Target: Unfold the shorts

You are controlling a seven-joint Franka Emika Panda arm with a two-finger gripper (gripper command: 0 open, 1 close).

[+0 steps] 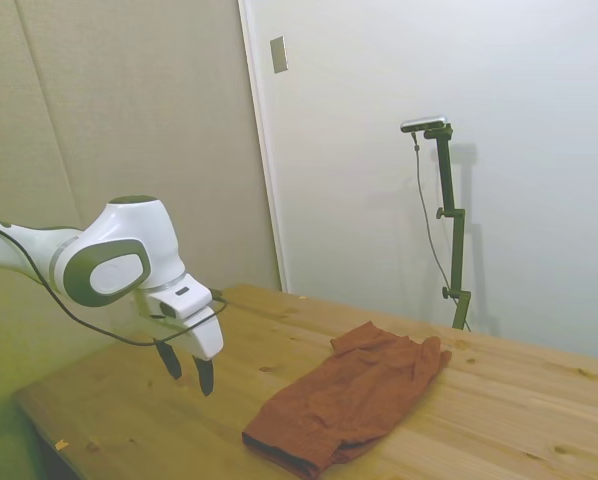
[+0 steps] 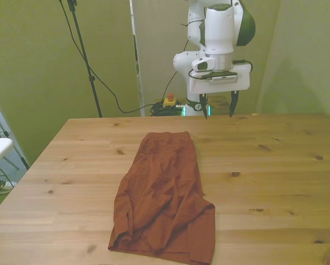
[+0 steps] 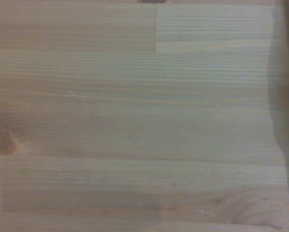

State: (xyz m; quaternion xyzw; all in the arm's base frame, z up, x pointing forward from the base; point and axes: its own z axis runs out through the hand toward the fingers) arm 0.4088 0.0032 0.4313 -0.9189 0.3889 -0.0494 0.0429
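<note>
Rust-red shorts [image 2: 165, 199] lie folded on the table, well apart from the open, empty end effector [image 2: 218, 106].

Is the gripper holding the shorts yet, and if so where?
Nothing is held. The gripper is open above bare table, apart from the shorts.

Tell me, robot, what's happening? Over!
Two-finger gripper open, empty, hovering above wooden table. Rust-red cloth shorts lying folded, untouched, apart from gripper. Nothing in the way.
</note>
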